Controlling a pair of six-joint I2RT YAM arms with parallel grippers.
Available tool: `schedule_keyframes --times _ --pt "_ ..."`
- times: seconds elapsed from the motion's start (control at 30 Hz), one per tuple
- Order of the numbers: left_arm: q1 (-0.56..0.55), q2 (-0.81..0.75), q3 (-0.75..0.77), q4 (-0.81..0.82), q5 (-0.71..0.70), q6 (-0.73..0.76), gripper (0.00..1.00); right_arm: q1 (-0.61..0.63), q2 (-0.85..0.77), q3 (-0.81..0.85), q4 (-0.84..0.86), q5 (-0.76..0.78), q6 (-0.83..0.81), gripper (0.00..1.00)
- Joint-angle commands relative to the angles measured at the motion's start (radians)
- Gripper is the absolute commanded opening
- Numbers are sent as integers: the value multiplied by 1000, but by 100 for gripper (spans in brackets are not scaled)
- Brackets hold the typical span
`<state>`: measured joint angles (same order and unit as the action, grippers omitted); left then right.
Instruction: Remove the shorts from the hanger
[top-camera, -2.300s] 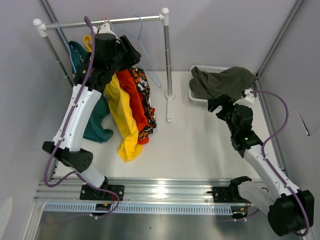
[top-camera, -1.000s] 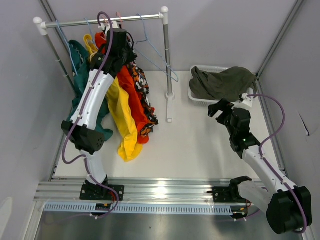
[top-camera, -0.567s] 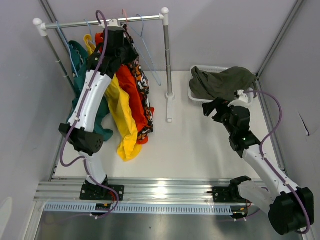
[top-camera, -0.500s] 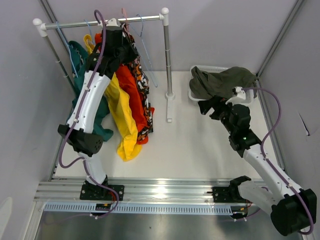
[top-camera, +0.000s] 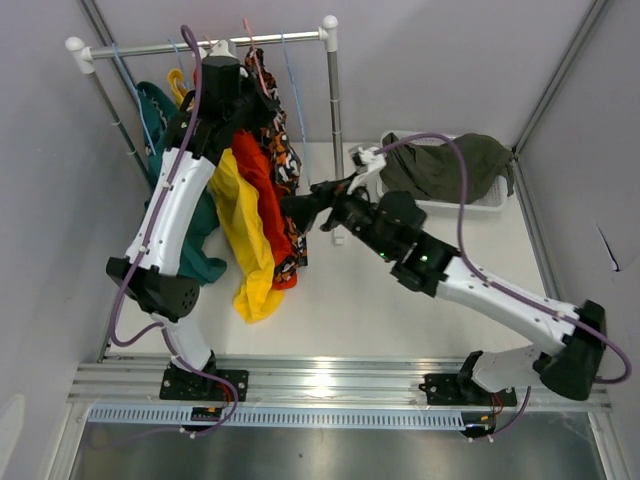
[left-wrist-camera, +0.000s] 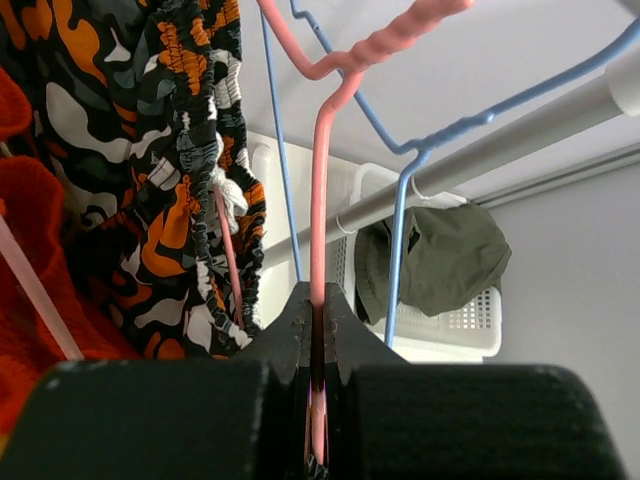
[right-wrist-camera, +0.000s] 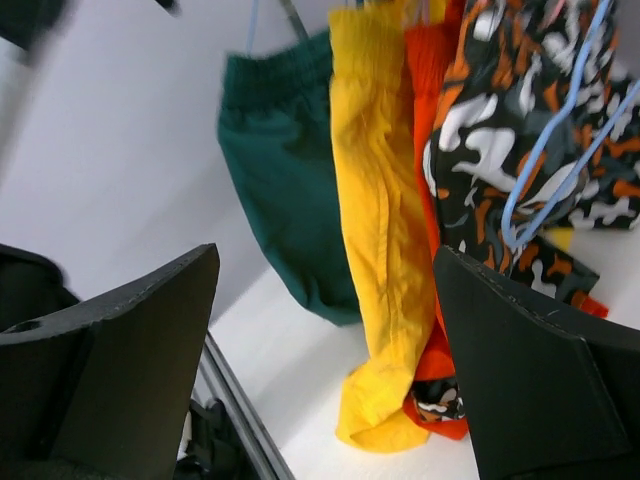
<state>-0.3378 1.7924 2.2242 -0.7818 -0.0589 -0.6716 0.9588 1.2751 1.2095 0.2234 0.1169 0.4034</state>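
Note:
Teal (top-camera: 190, 240), yellow (top-camera: 245, 240), red-orange (top-camera: 268, 195) and patterned shorts (top-camera: 285, 150) hang from the rail (top-camera: 150, 46). My left gripper (top-camera: 235, 85) is up at the rail, shut on the pink hanger (left-wrist-camera: 320, 200) that carries the patterned shorts (left-wrist-camera: 170, 150). Just right of the patterned shorts, my right gripper (top-camera: 305, 205) stands open with nothing in it. Its wrist view faces the yellow (right-wrist-camera: 380, 200), teal (right-wrist-camera: 285, 200) and patterned shorts (right-wrist-camera: 500, 150) between wide fingers (right-wrist-camera: 120, 350). The dark olive shorts (top-camera: 440, 165) lie in the white basket (top-camera: 480, 203).
An empty blue hanger (left-wrist-camera: 400, 230) hangs on the rail beside the pink one. The rack's right post (top-camera: 335, 120) stands just behind my right arm. Grey walls close in on both sides, and a metal base rail (top-camera: 320, 385) runs along the near edge.
My right arm has swung left from the basket across the table to the hanging shorts, still open. The left gripper has closed on the pink hanger at the rail.

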Motion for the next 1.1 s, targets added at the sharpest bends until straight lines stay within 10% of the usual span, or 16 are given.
schedule_keyframes --times 0.0,0.43,0.5,0.53,0.6,1.07 --pt "-6 -93 -11 65 41 -23 0 18 99 77 25 61 -25 94" --pt "-3 -237 -156 95 117 -25 0 29 270 117 77 129 0 84" --pt "-3 -260 -175 104 126 -34 0 29 282 116 88 122 -1 65" --pt "-3 -266 -193 113 139 -39 0 29 288 114 94 100 -8 27" --pt "-3 -275 -204 121 143 -46 0 29 303 114 103 78 -8 0" --pt "6 -157 38 52 11 64 0 245 127 -264 122 214 74 0"
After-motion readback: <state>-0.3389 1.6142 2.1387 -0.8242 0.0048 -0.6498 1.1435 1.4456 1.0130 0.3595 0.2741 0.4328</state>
